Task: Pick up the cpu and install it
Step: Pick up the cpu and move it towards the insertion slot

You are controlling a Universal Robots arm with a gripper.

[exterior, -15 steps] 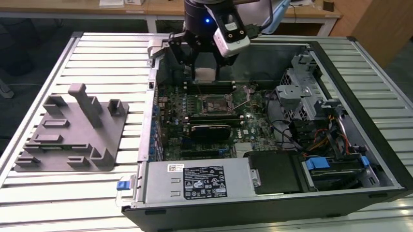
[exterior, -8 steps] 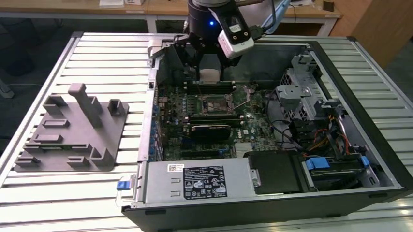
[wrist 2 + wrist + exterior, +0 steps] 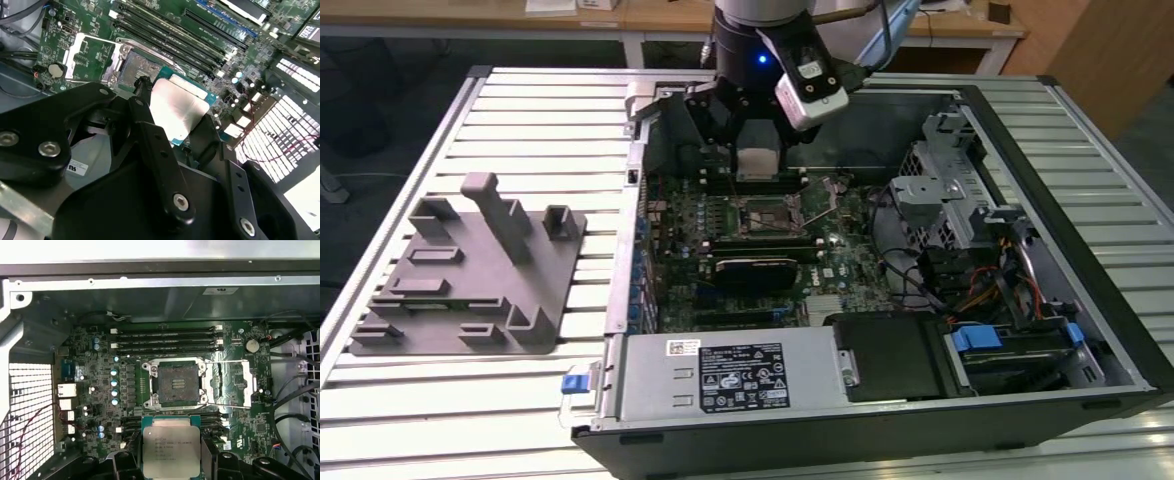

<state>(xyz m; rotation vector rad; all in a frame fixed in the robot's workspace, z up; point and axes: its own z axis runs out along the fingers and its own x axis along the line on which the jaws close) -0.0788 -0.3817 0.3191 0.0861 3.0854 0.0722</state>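
My gripper (image 3: 758, 150) hangs inside the open computer case, shut on the cpu (image 3: 758, 163). The cpu (image 3: 171, 445) is a flat square chip with a silvery metal top and green rim, pinched at two opposite sides by the black fingers (image 3: 212, 456). It is held flat above the motherboard (image 3: 95, 390), just beside the open socket (image 3: 176, 383) and clear of it. The socket's metal load plate (image 3: 232, 385) is swung aside and its lever is up. In the second wrist view the cpu (image 3: 177, 110) sits between the fingers (image 3: 145, 100), with the socket (image 3: 135, 67) beyond it.
Memory slots (image 3: 165, 340) run along the far side of the socket. A drive cage (image 3: 961, 200) and cables (image 3: 987, 290) fill the case toward the exterior view's right. The power supply (image 3: 720, 375) lies at the front. A grey fixture (image 3: 467, 270) stands on the slatted table (image 3: 520, 110).
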